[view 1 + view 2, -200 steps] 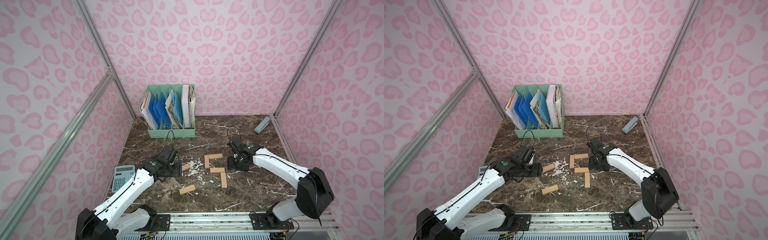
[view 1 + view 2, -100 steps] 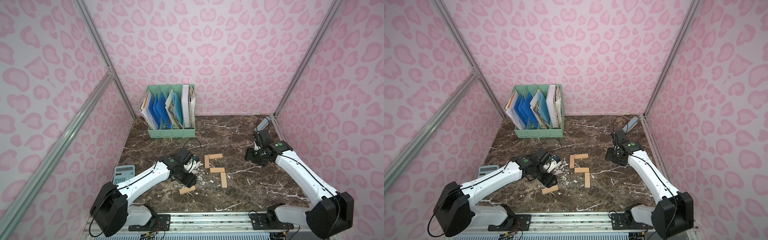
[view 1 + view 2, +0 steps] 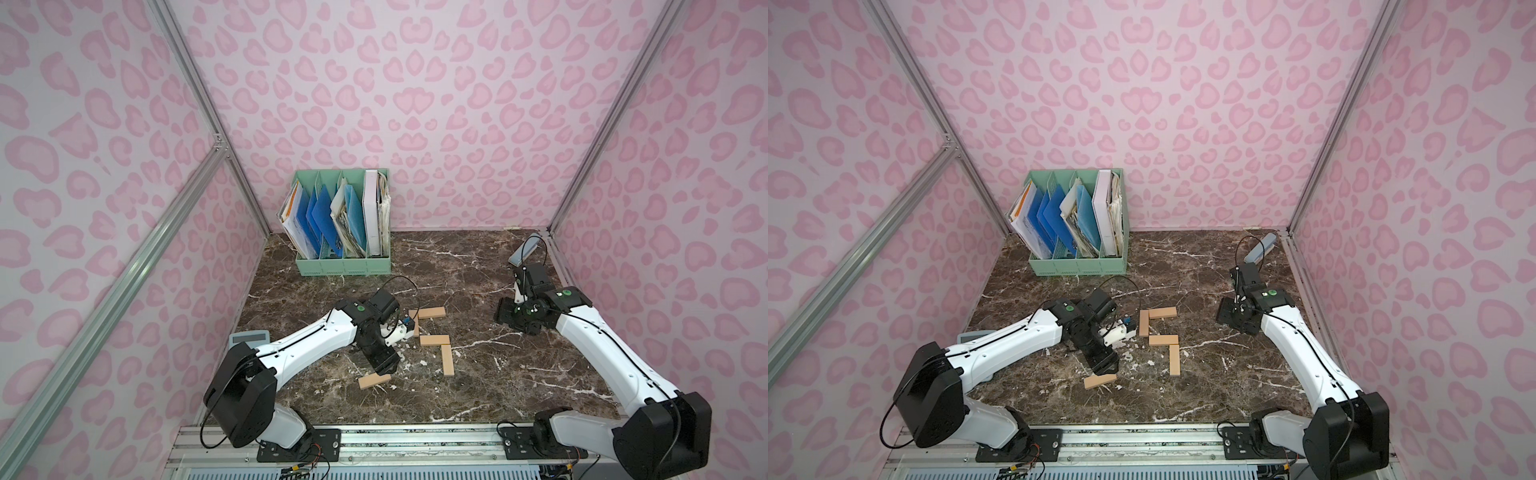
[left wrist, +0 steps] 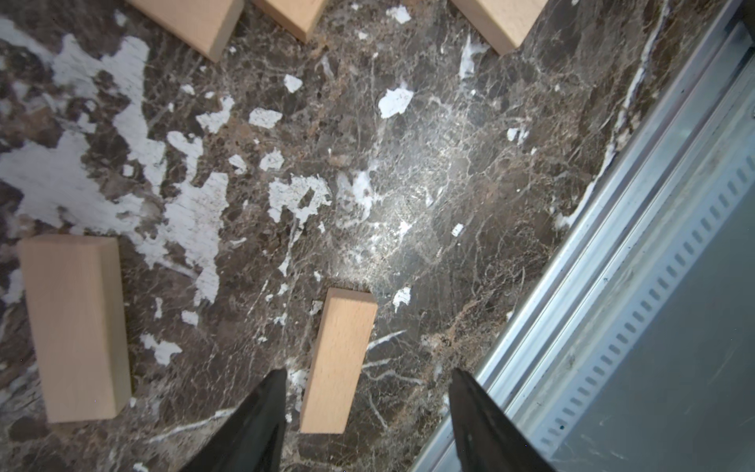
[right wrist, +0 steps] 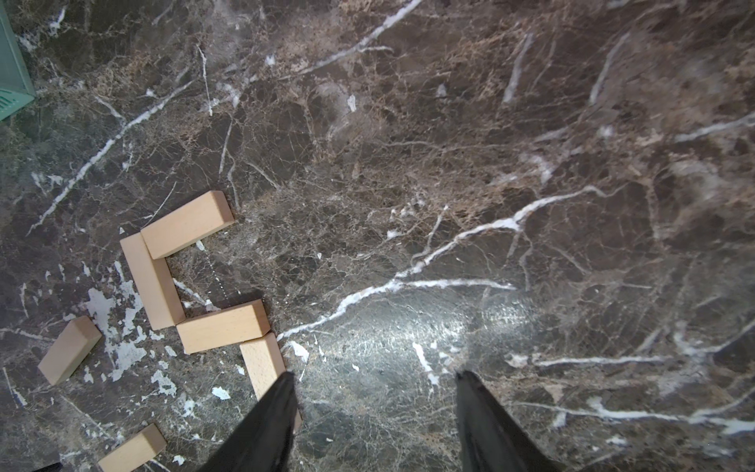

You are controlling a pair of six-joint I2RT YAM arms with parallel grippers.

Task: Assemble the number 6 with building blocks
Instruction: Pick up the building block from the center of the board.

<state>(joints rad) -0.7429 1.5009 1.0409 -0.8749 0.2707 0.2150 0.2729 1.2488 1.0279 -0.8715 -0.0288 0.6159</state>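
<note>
left gripper open above loose block near table's front edge | right gripper open, empty | half-built 6 mid-table | risk: block off-centre between fingers; closing may twist it, and a crooked placing could nudge the half-built 6

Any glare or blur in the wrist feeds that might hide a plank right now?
Left wrist view: a bright glare patch washes the marble tabletop beyond the loose plank, which is sharp; the rail looks softer. Right wrist view: similar glare ahead of the right hand, far marble blurred, laid planks crisp. Both top views: even light, no glare.
</note>
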